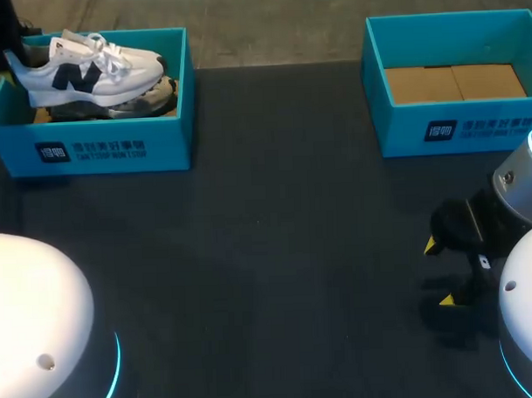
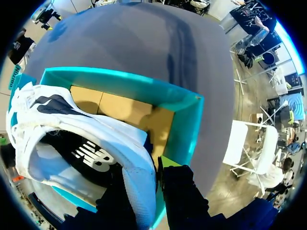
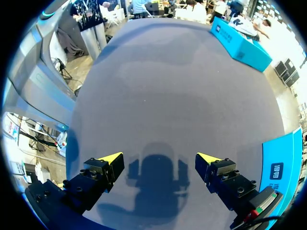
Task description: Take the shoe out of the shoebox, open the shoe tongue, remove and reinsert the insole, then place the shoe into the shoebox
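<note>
Left wrist view: my left gripper (image 2: 157,168) pinches the shoe (image 2: 96,136) by its heel over the box (image 2: 187,125); my right gripper (image 3: 159,159) hangs wide open above the table (image 3: 168,72).

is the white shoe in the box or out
In, partly lifted: the white shoe sits over the left shoebox, heel raised above its rim in the left gripper.
</note>
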Controlling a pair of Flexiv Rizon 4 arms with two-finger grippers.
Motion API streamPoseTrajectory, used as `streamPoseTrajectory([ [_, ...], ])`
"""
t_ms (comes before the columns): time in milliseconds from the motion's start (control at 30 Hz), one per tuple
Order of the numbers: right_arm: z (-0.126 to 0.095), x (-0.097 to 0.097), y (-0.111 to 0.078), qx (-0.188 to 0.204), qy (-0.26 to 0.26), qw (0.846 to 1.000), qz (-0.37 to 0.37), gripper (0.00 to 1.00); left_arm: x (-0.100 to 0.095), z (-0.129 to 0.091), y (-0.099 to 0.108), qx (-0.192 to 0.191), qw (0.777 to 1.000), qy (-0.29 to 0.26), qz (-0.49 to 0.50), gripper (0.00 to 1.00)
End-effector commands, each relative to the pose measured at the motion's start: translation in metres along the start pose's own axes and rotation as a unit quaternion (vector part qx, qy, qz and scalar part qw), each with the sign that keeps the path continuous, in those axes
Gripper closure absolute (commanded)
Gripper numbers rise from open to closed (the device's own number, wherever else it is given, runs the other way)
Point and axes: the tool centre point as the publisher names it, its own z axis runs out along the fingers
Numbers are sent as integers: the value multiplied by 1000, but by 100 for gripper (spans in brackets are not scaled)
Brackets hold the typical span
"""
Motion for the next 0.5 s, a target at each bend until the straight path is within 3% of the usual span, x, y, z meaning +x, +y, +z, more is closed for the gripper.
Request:
streamPoseTrajectory([
  [33,0,2,1,2,-2,1000,1,0,3,-15,-9,-6,1000,-1,1,100],
  [500,0,2,1,2,-2,1000,1,0,10,-42,-20,-30,999,3,20,100],
])
